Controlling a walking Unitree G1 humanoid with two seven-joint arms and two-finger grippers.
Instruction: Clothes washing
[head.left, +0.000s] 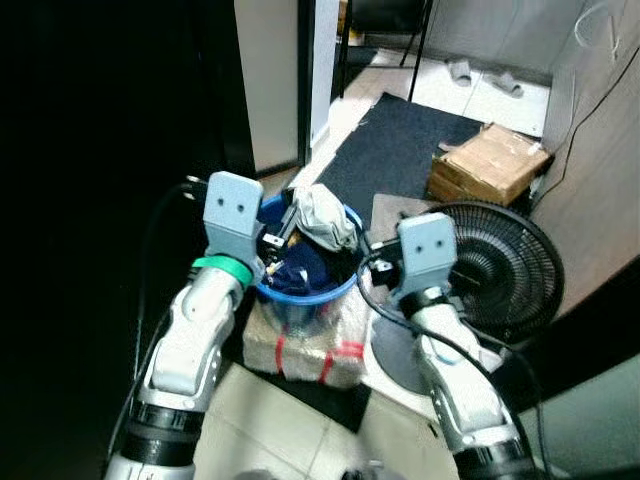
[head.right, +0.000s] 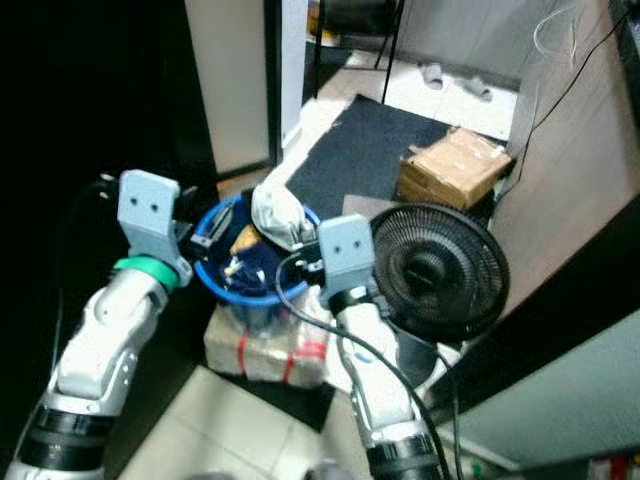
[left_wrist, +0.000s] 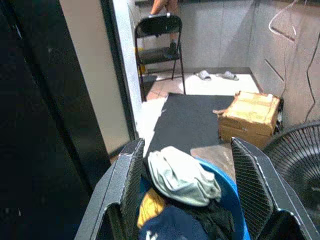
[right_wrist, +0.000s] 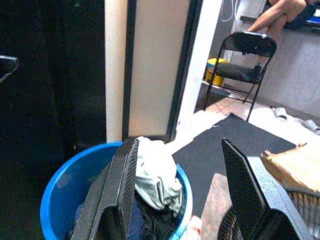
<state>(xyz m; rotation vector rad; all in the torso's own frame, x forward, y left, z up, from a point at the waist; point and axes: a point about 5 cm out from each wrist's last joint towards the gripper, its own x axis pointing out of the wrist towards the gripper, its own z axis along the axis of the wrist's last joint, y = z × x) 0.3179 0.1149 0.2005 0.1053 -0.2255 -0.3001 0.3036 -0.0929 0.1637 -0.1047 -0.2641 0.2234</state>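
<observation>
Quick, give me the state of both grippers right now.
Left gripper: open, holding nothing, fingers on either side of the clothes in the blue basin.
Right gripper: open, holding nothing, at the basin's rim.

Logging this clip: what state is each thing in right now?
blue basin: upright on a wrapped bundle, heaped with clothes
pale garment: crumpled on top
left tool: open, over the basin
right tool: open, over the basin
fan: standing
cardboard box: closed
</observation>
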